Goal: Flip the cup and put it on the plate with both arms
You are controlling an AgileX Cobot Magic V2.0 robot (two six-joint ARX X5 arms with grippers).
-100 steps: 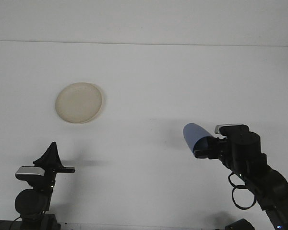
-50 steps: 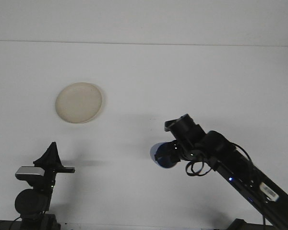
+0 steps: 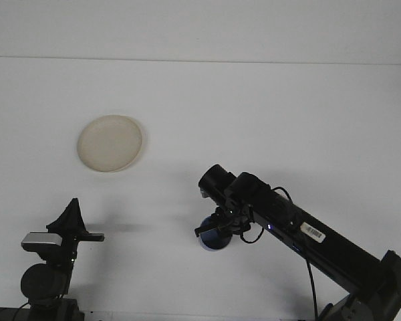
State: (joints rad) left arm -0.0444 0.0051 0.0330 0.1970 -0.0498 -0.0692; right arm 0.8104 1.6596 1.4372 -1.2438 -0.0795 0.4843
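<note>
Under right gripper, blue cup

Both arms black. Right arm: long boxy link, white barcode sticker on top, small blue LED glow by wrist, thin black cables looping off wrist and down lower link. Left arm: rounded black joint, silver-grey camera block, dark pointed fingers above.

White table carries cream plate far left; blue cup near centre front.
</note>
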